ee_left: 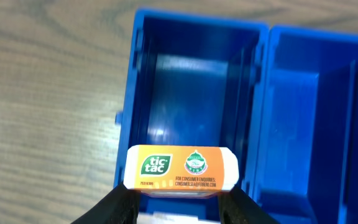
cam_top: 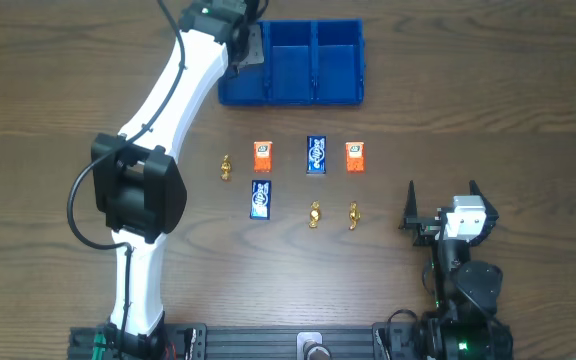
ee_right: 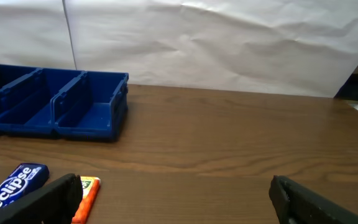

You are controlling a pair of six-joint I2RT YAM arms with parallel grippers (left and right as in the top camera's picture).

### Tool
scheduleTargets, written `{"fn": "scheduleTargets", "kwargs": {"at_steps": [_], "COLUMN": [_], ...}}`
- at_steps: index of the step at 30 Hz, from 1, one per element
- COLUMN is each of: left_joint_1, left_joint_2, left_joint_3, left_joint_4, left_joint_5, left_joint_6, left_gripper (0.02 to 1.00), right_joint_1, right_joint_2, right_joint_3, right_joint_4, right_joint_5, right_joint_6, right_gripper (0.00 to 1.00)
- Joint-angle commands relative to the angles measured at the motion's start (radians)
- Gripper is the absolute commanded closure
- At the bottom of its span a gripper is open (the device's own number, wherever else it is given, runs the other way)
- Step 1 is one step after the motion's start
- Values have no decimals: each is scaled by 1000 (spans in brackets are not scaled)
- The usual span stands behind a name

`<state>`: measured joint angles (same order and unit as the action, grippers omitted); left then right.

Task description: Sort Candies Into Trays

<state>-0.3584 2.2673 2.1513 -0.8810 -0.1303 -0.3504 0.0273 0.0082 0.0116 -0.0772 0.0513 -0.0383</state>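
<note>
Grip: left fingers (ee_left: 110, 211) clamp orange box (ee_left: 181, 168) (above blue tray (ee_left: 138, 93)) | right fingers (ee_right: 42, 202) apart

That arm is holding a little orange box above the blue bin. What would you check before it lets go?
1. Orange box gripped squarely by the left end effector: ok.
2. Box positioned over the blue tray's end compartment, not over a wall: ok.
3. That compartment has room, with nothing seen in it: ok.
4. Right end effector open and well away from the tray: ok.
5. Drop height above the compartment floor is small enough: cannot tell.
</note>
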Motion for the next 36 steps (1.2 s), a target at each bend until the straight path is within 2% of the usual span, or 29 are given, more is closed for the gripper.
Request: {"fn": "scheduleTargets", "kwargs": {"at_steps": [1,6,9,13,17,23,26,36], "left_joint_1": [6,6,6,3,-34,-163,-214,-225], "left_joint_2": [0,0,0,-1,-51,-183,-212,-213], "left_joint_3": [32,32,30,30,30,-19,-129,-511], "left_joint_4": [3,-6,-10,-21,-82,-201,-194,-20], "left_joint_5": [23,24,24,31,29,8,-8,83], "left_joint_6": [45,52,51,44,31,-34,-84,-175], "left_gripper": [606,581,415,290,266,226,224,233], "right_joint_1": [-3,-3,-3,-3,-3,-3,-3,-3], "right_joint_2": [-5,-5,-5,-5,-5,-5,-5,-5], "right_joint_3": [-4,-4,-4,-4,-4,-4,-4,-4], "right_joint_4": [-2,-2,-2,-2,-2,-2,-2,-2], "right_joint_5": [-5,-5,-5,-5,-5,-5,-5,-5], "right_joint_6": [-12,-12,-12,-12,-12,-12,-12,-12], "right_gripper": [3,3,3,3,3,3,3,3]}}
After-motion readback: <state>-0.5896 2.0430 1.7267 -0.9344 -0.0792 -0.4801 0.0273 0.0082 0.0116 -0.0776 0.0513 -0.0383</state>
